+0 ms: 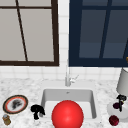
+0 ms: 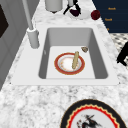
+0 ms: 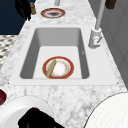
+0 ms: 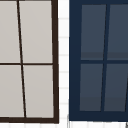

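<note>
My right hand (image 1: 121, 99) hangs over a white plate (image 1: 113, 113) on the counter right of the sink. Its fingers reach down on both sides of a dark red fruit (image 1: 115, 105) that lies on the plate. In the left side view this right hand (image 2: 71, 6) straddles the fruit (image 2: 75, 12); in the right side view it is the right hand (image 3: 35, 121) at the bottom edge. My left hand (image 1: 37, 110) hovers at the sink's front left corner, fingers relaxed and holding nothing; it is the left hand (image 2: 123, 54) at the right edge of the left side view.
In the sink (image 2: 100, 62) lies a red-rimmed plate (image 2: 65, 65) with a tan stick (image 2: 75, 60) across it. A second dark red fruit (image 1: 114, 120) sits on the counter. A decorated plate (image 1: 15, 104) and a small jar (image 1: 6, 120) are at the left. A faucet (image 1: 67, 78), a grey roll (image 1: 123, 82) and a big red ball (image 1: 67, 115) also stand here.
</note>
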{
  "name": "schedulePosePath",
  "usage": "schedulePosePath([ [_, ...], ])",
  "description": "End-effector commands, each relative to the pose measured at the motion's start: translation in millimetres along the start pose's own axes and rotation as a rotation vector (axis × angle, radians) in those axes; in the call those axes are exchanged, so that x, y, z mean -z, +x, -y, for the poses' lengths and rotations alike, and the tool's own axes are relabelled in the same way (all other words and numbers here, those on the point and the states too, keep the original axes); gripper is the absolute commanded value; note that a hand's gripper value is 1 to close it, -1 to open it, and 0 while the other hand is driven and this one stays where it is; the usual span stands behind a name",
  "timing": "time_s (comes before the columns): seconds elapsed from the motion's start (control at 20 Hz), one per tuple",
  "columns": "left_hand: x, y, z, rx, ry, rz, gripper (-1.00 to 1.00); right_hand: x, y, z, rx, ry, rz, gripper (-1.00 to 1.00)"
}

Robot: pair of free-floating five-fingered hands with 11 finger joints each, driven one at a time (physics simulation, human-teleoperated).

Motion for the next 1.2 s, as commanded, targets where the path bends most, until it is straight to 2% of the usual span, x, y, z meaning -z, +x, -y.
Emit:
schedulePosePath([
  [0.0,0,0,0,0.000,0.000,0.000,0.00,-2,0,2,-0.117,-0.043,-0.004,-1.00],
  [0.15,0,0,0,0.000,0.000,0.000,0.00,-8,-1,5,-0.123,-0.063,0.013,-1.00],
  [0.5,0,0,0,0.000,0.000,0.000,0.00,-28,-3,10,-0.160,-0.049,0.028,-1.00],
  [1.0,0,0,0,0.000,0.000,0.000,0.00,-48,2,-8,-0.213,-0.083,-0.032,-1.00],
  [1.15,0,0,0,0.000,0.000,0.000,0.00,-52,10,-24,-0.239,-0.061,-0.045,-1.00],
])
